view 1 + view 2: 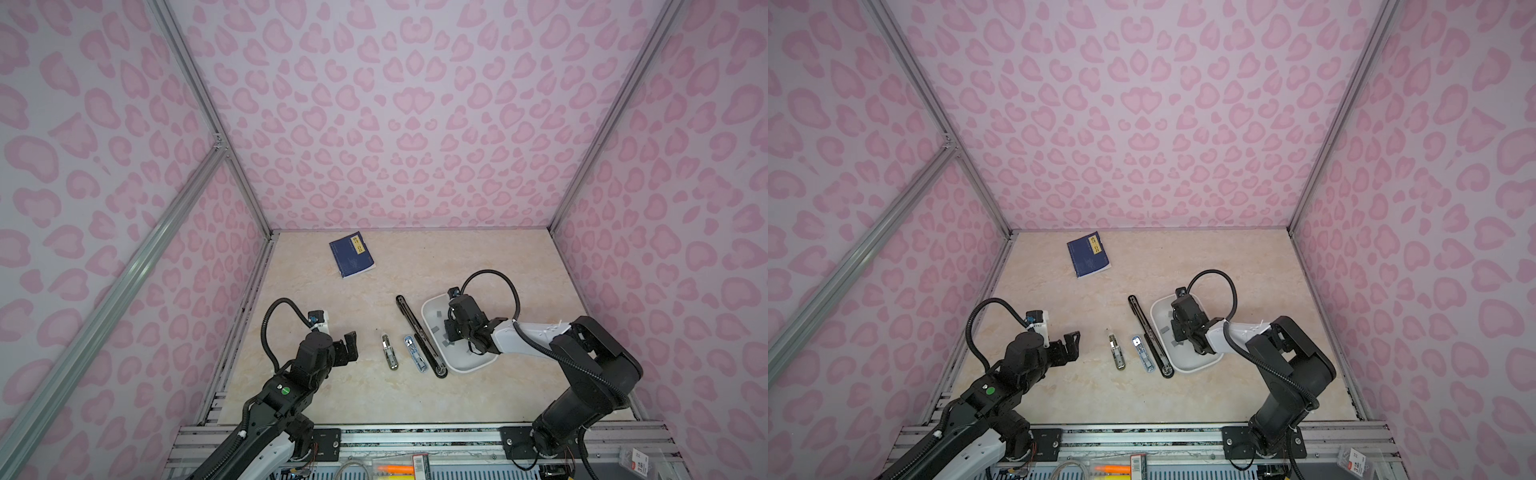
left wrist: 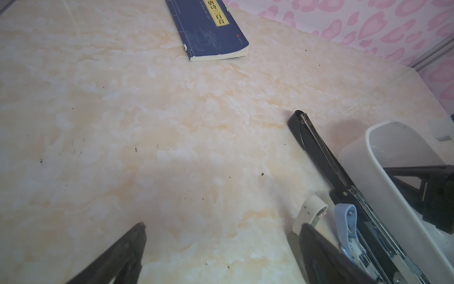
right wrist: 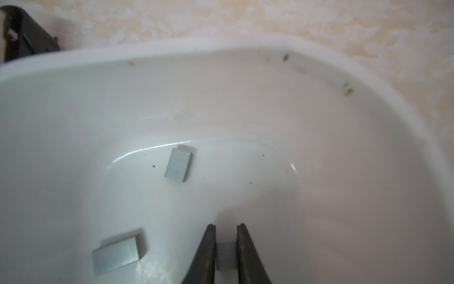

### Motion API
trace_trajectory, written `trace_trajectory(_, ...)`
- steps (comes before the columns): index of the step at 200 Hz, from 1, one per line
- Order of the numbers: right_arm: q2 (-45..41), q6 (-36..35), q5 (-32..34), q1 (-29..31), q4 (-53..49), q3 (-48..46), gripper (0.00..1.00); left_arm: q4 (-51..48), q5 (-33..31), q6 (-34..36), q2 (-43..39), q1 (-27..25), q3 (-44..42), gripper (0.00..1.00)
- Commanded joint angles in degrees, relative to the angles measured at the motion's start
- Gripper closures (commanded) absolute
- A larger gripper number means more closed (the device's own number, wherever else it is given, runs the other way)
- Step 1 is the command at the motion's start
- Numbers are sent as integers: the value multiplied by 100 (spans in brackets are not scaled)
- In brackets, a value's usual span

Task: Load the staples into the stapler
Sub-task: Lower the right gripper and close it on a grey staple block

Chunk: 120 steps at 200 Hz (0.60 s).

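Grey metal staple block sat clamped between the fingertips of the right hand, low inside the white tray; a loose block lay ahead of those fingertips. Just over the tray wall, toward the left hand, the black stapler lay opened flat, its long axis running along the tray. The left hand hung wide apart and empty over the bench. The right looked far nearer for the carry: a short lift sideways over the rim.
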Motion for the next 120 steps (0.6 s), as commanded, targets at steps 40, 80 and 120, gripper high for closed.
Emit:
trace_trajectory(40,-22,61,33,-12,-86,17,85,177,-23,26,-27,3,-17,2)
trace_trajectory(80,-238,114,36,-15,-146,20,86,189,-14,26,-55,3,-24,2)
trace_trajectory(120,-631,200,-5,27,-335,37,87,186,-7,18,-126,3,-75,2)
